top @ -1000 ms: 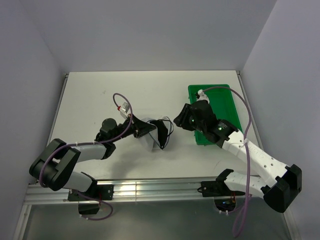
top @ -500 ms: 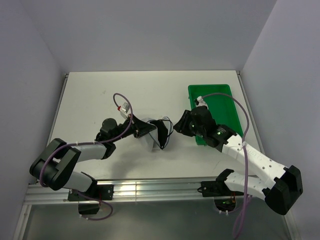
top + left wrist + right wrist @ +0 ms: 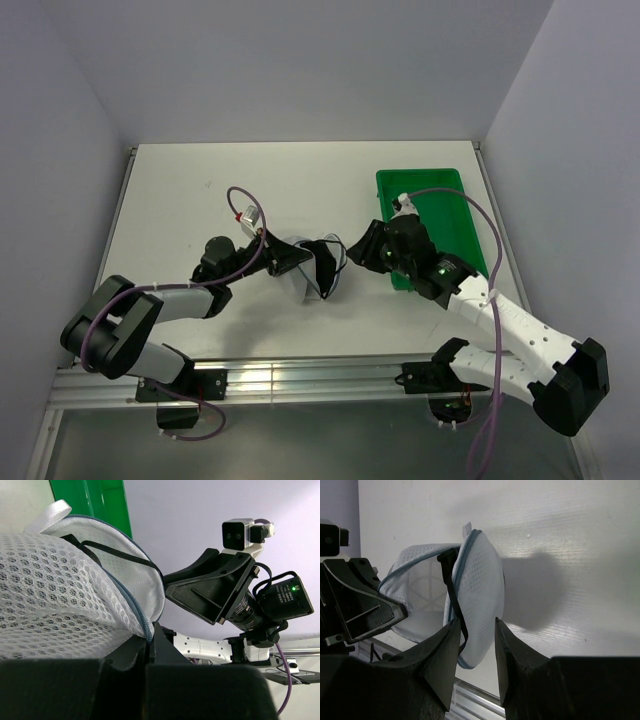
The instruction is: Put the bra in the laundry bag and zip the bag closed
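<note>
The laundry bag (image 3: 305, 277) is pale mesh with a blue-grey zipper edge and is held up off the table, mouth open. My left gripper (image 3: 284, 261) is shut on its zipper rim (image 3: 146, 630). The mesh (image 3: 55, 595) fills much of the left half of the left wrist view. Of the bra, a thin black strap (image 3: 451, 592) is clearly seen. It hangs across the bag's mouth (image 3: 422, 587) and also shows in the left wrist view (image 3: 117, 555). Dark fabric (image 3: 325, 262) sits at the bag in the top view. My right gripper (image 3: 474, 626) is open right at the bag (image 3: 482, 587), the strap beside its left finger (image 3: 445, 645).
A green plastic tray (image 3: 430, 205) stands at the right of the table, partly under my right arm, and shows in the left wrist view (image 3: 102, 500). The table's near edge with its metal rail (image 3: 300, 375) is close below the bag.
My right gripper has moved slightly down and nearer, closing in on the bag. My left gripper and the bag have stayed where they were.
</note>
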Controlling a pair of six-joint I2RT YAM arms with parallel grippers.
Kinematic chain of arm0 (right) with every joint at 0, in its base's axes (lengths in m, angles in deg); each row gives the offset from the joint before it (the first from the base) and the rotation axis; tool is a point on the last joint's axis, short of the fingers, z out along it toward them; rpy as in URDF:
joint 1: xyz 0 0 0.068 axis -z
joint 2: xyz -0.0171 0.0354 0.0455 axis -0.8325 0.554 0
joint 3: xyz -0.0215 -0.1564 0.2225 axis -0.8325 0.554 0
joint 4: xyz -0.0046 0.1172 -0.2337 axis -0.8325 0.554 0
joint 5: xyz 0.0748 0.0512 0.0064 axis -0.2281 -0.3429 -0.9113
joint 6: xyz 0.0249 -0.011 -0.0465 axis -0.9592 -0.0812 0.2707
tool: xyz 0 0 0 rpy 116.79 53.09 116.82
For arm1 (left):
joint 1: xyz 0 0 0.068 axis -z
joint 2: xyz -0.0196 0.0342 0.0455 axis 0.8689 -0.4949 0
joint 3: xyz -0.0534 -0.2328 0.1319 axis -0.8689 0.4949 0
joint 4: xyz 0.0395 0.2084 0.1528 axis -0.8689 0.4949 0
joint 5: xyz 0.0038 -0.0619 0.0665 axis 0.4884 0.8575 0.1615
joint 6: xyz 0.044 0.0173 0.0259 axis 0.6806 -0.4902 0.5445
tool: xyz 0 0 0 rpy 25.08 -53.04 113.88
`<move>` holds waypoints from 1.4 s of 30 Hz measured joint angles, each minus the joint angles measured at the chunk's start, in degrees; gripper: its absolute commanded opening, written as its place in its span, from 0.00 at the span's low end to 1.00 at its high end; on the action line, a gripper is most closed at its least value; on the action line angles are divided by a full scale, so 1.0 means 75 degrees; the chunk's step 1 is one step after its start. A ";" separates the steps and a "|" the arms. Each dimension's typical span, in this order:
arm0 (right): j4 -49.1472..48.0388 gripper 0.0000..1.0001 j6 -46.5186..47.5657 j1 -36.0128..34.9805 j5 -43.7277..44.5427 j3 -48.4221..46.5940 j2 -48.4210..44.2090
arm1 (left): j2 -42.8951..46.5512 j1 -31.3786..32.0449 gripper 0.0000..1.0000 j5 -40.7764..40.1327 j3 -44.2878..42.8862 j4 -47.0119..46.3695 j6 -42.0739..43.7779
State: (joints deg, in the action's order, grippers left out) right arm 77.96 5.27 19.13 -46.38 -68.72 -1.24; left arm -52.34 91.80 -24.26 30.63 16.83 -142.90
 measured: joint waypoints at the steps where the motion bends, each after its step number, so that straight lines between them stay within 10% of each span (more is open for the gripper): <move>1: -0.0012 0.41 -0.0006 0.0000 0.0012 0.0003 0.0023 | -0.0003 0.0000 0.00 0.0003 0.0000 -0.0006 -0.0003; 42: -0.0743 0.39 -0.0108 0.0119 -0.0691 0.0452 0.0061 | -0.0146 0.0000 0.00 0.0006 -0.0035 -0.0105 -0.0003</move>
State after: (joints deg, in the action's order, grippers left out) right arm 72.38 4.46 20.02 -51.56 -65.33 -0.79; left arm -53.44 91.80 -24.22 30.37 16.05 -142.92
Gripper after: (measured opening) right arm 0.393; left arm 0.033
